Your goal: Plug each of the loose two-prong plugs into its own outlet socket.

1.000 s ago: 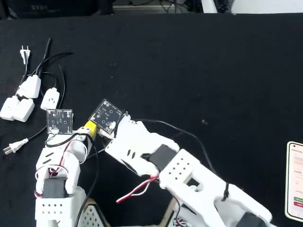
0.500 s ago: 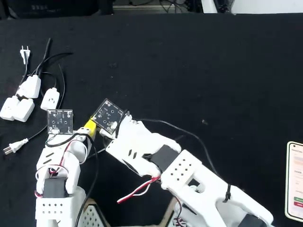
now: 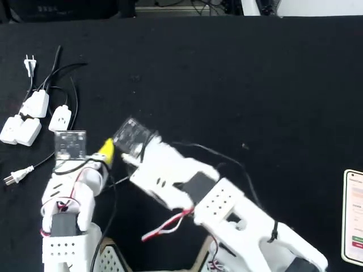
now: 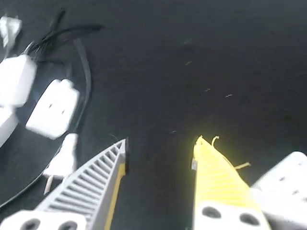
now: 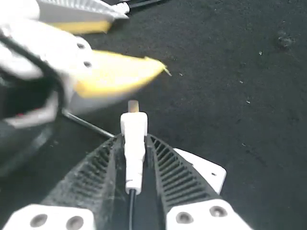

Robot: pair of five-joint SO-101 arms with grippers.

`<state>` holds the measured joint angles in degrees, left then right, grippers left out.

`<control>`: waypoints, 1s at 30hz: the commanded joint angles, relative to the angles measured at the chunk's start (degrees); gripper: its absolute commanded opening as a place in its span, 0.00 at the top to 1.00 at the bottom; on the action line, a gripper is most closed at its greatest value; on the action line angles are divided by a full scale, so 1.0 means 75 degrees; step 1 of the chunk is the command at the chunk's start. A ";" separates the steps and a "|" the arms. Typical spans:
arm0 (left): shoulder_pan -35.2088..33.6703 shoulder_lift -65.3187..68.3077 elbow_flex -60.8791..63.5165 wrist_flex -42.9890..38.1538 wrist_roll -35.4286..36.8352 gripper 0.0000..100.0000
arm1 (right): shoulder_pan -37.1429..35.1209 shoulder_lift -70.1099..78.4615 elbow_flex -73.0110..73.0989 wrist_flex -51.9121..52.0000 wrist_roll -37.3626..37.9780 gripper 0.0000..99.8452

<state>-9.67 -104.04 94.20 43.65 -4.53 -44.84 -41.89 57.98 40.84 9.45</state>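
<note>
My right gripper (image 5: 133, 140) is shut on a white two-prong plug (image 5: 133, 123). Its prongs point forward and its black cord runs back between the fingers. My left gripper (image 4: 160, 143) is open over bare black table, with one grey and one yellow finger (image 4: 213, 167). In the high view that yellow finger (image 3: 106, 149) lies right beside the right arm's wrist (image 3: 133, 137). Four white outlet blocks (image 3: 37, 103) (image 3: 59, 119) (image 3: 20, 130) sit at the table's left. Two loose plugs (image 3: 28, 63) (image 3: 14, 177) lie near them. One outlet socket (image 4: 53, 108) faces the left gripper.
Black cords (image 3: 59, 76) loop around the outlet blocks. A phone (image 3: 354, 215) lies at the table's right edge. The right arm (image 3: 227, 209) crosses from the lower right toward the left arm (image 3: 68, 209). The table's middle and back are bare black cloth.
The right wrist has shifted slightly. The right gripper still holds the plug.
</note>
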 commanded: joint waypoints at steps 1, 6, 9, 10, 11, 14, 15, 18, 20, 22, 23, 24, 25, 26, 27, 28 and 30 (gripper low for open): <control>-0.0568 -0.0047 -0.0264 0.0035 0.0000 0.77 | 0.0762 -0.0240 -0.1108 0.0926 0.0012 0.99; -0.1014 -0.0047 -0.0311 0.0586 -0.0047 0.77 | 0.1336 0.1002 -0.2913 0.2813 0.0434 0.99; -0.1131 -0.0047 -0.0369 0.0996 -0.0047 0.77 | 0.1536 0.2221 -0.4273 0.3997 0.0574 0.99; -0.1131 -0.0047 -0.0358 0.1043 -0.0047 0.77 | 0.1606 0.2655 -0.4718 0.4384 0.0610 0.99; -0.1119 -0.0047 -0.0334 0.1067 -0.0047 0.77 | 0.1664 0.3089 -0.5163 0.4771 0.0680 0.99; -0.1119 -0.0047 -0.0334 0.1102 -0.0047 0.77 | 0.1875 0.4308 -0.6429 0.5790 0.0774 0.99; -0.1096 -0.0047 -0.0334 0.1102 -0.0047 0.77 | 0.1934 0.4671 -0.6816 0.6060 0.0774 0.99; -0.1084 -0.0047 -0.0334 0.1102 -0.0047 0.77 | 0.2063 0.5656 -0.7812 0.6787 0.0762 0.99; -0.1096 -0.0047 -0.0334 0.1102 -0.0047 0.77 | 0.2086 0.6230 -0.8340 0.7162 0.0715 0.99; -0.1108 -0.0047 -0.0334 0.1102 -0.0047 0.77 | 0.2086 0.6722 -0.8750 0.7432 0.0715 0.99; -0.1108 -0.0047 -0.0334 0.1102 -0.0047 0.77 | 0.2086 0.6945 -0.8938 0.7525 0.0703 0.99; -0.1108 -0.0047 -0.0334 0.1102 -0.0047 0.77 | 0.2086 0.7121 -0.9067 0.7584 0.0656 0.99; -0.1108 -0.0047 -0.0334 0.1102 -0.0047 0.77 | 0.2086 0.7297 -0.9219 0.7619 0.0551 0.99; -0.1108 -0.0047 -0.0334 0.1102 -0.0047 0.77 | 0.2086 0.7437 -0.9313 0.7619 0.0492 0.99; -0.1108 -0.0047 -0.0334 0.1102 -0.0047 0.77 | 0.2086 0.7601 -0.9418 0.7631 0.0469 0.99; -0.1108 -0.0047 -0.0334 0.1102 -0.0047 0.77 | 0.2086 0.7754 -0.9500 0.7689 0.0445 0.99; -0.1119 -0.0047 -0.0334 0.1102 -0.0047 0.77 | 0.2086 0.8047 -0.9641 0.7783 0.0445 0.99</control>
<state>-17.58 -104.04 94.20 51.74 -4.62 -30.07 17.36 -10.15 97.71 13.49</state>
